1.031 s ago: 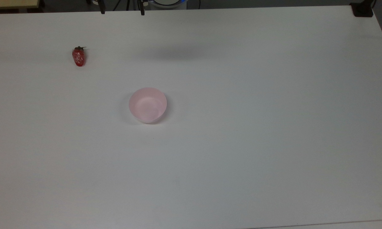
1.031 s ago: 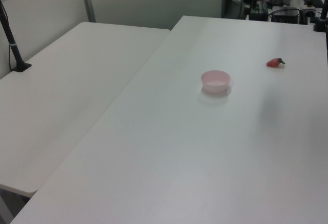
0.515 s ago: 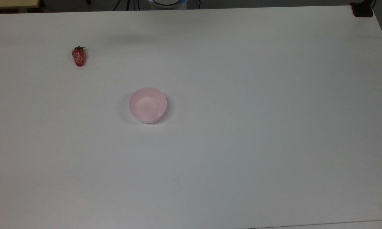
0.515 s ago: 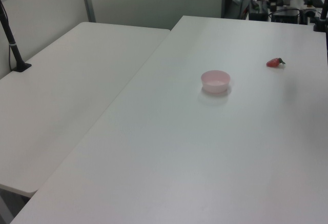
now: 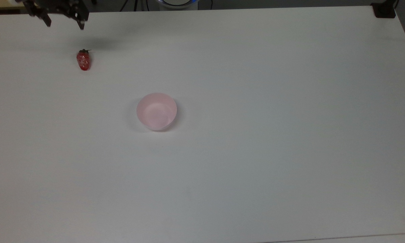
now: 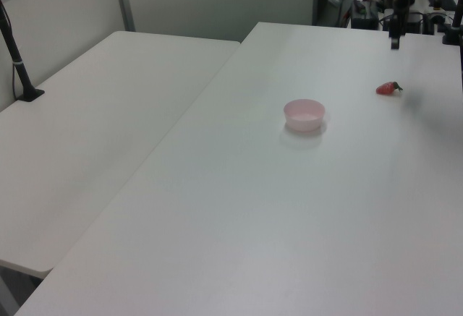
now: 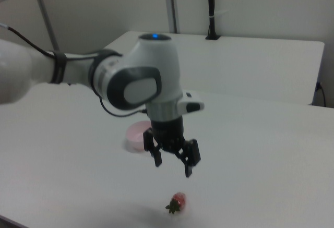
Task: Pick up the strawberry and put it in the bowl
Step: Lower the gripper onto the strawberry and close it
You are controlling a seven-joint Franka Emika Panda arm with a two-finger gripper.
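— Where's the strawberry [image 5: 83, 60] right now?

— Lying on its side on the white counter [image 5: 256, 135], near the far edge in the top view's upper left, leafy cap pointing toward that edge. Nothing touches it. The pink bowl [image 5: 156, 111] sits well apart from it, nearer the middle, and it looks empty.

— And the hand [image 7: 174, 162]?

— Up in the air above the berry, fingers spread wide with nothing between them. In the right view it hangs above the fruit with clear space under the fingertips. In the top view the hand [image 5: 63, 21] sits a little toward the far edge from the berry, so I'd judge it isn't lined up yet.

— So what does it need to do well here?

— Centre first, then drop. I'd bring the hand straight over the red body, not the cap, and turn it so the fingers close across the narrow width, not along its length. The skin looks glossy, so a pinch near the tapered tip could squirt it out sideways.

— How low should it go?

— Low enough that the fingertips bracket the fattest part, just shy of the counter. Then close gently, lift straight up, and carry it across to the bowl [image 6: 304, 113].

— Any risk?

— Mostly nudging the berry with one finger on the way down, I'd guess.
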